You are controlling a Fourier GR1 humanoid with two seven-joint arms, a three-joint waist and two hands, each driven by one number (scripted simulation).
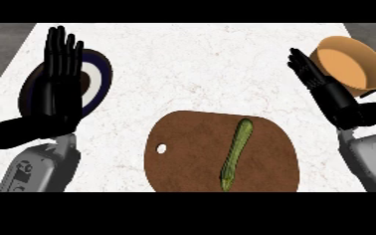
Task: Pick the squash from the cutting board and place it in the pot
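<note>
Where the left hand [62, 77] stands upright with straight fingers, it hides much of a dark plate [99, 77] behind it. On the white marbled counter [198, 64] lies a brown board [183, 152] — its lower edge cut off — with the squash [236, 153] on it. The right hand [317, 82] is open too, fingers up, just beside the orange pot [345, 62].

Two black hands, left hand [62, 79] and right hand [323, 89], with long, slim, segmented fingers. Below each wrist, a pale grey forearm casing with smooth rounded panels. On the left casing, a small dark round marking and darker seams, well below the palm.
</note>
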